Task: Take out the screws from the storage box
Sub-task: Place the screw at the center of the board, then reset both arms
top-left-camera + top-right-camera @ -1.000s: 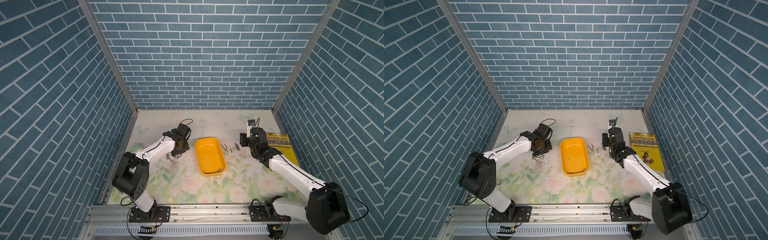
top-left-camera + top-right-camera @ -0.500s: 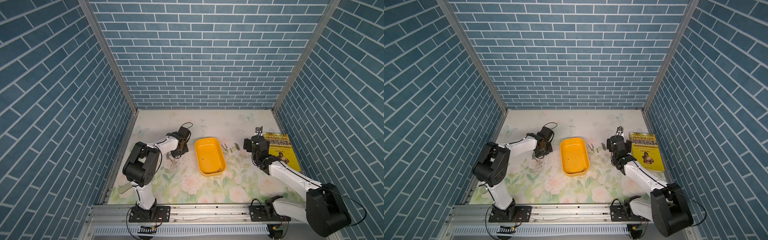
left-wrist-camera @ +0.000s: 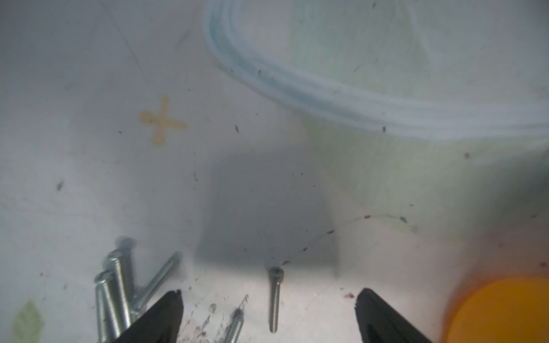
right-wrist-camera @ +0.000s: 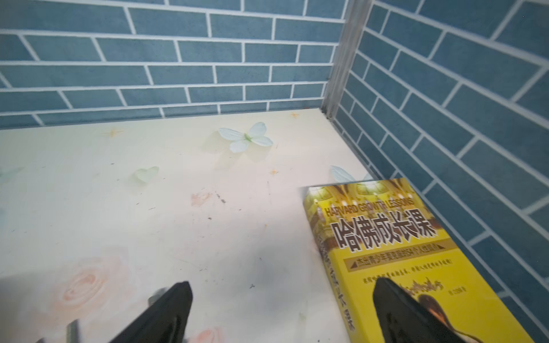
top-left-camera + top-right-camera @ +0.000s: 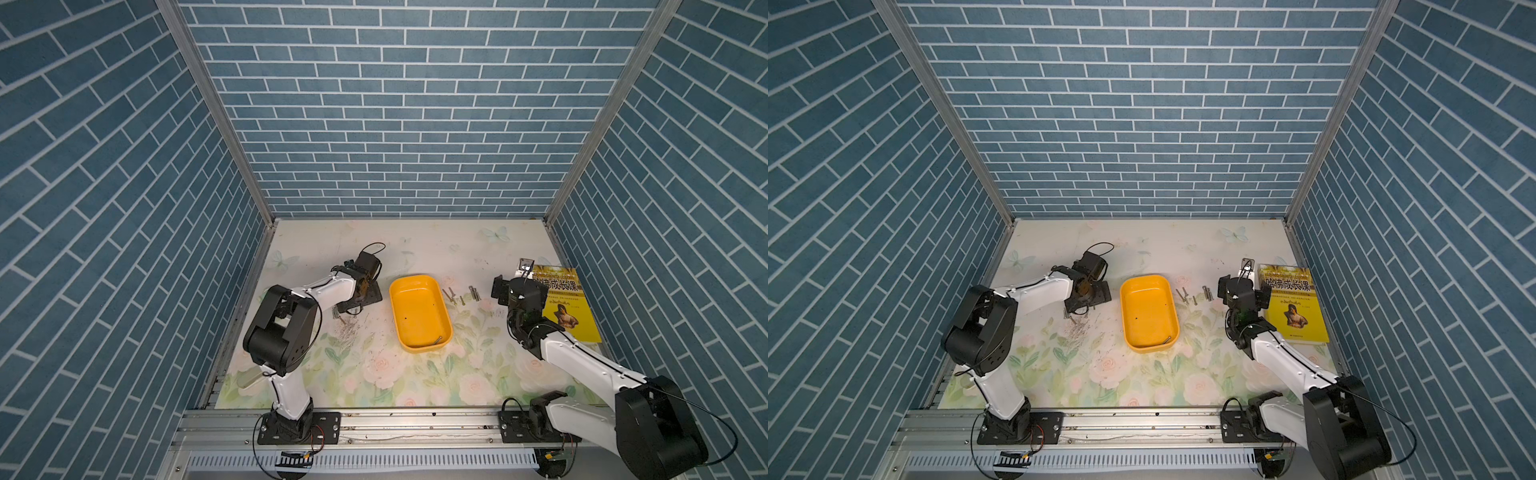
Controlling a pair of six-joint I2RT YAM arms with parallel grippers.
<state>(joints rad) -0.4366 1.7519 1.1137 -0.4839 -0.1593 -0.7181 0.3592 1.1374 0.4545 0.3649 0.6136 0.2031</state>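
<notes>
One screw [image 5: 438, 340] in storage box [image 5: 415, 307]

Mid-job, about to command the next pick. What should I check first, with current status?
1. Open, empty left claw: ok; a loose screw lies on the mat between its fingers.
2. Open, empty right claw: ok.
3. Emptied storage box: not ok; one last screw lies in its near corner.
4. Flat-sitting storage box: ok.
5. Visible removed screws resting on the mat: ok.
6. Gap between right claw and book: ok.
</notes>
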